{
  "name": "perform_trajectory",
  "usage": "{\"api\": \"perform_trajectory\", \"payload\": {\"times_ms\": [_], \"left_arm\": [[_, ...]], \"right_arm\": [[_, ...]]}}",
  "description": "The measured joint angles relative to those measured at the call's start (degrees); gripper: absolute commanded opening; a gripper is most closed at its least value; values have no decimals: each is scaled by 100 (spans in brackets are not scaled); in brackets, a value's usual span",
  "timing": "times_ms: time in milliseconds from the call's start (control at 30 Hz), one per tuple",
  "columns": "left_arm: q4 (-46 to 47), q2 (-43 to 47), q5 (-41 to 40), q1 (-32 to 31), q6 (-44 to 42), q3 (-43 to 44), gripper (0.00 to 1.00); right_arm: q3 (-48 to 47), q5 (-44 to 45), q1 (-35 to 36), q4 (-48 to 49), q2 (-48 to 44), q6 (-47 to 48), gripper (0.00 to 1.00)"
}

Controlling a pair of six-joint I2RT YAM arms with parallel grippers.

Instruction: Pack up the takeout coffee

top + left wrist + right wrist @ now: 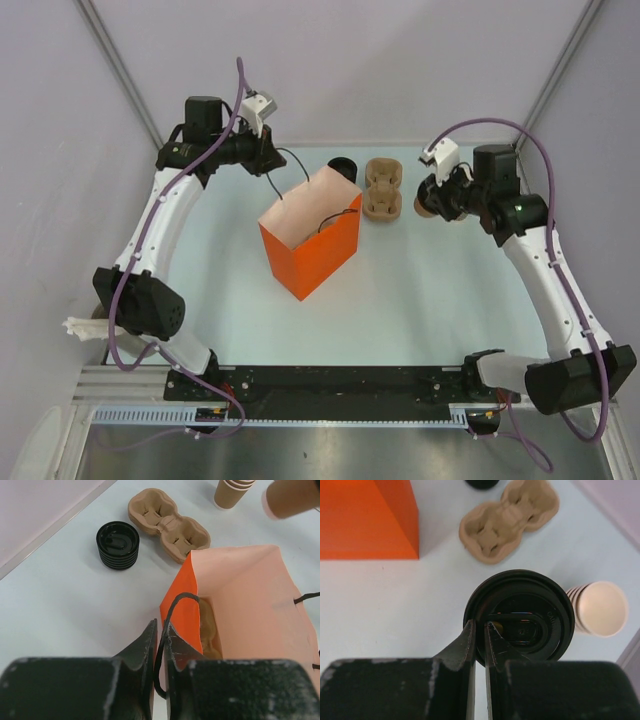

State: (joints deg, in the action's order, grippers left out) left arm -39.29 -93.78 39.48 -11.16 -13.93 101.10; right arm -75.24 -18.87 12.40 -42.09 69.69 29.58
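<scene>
readable text: none | lid (522,615): faint raised marks near its right rim | legibility: too blurred to read

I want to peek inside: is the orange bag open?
Open. The orange bag has its top spread wide, pale inside showing.

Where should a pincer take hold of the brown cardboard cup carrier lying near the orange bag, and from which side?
On the cup carrier, probably the narrow waist between its two wells, coming straight down from above. It lies flat, wells up, clear of the orange bag, and the waist is its slimmest part.
</scene>
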Motion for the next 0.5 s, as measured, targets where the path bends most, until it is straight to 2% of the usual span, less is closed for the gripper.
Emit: {"api": "perform_trajectory", "payload": {"times_ms": [233, 500], "left_arm": [[101, 0, -4, 0, 7, -28, 11], [109, 0, -33, -59, 39, -28, 11]], "right_arm": [[-1834, -238, 291, -199, 577, -356, 0], [-3410, -367, 1228, -483, 1250, -667, 0]]}}
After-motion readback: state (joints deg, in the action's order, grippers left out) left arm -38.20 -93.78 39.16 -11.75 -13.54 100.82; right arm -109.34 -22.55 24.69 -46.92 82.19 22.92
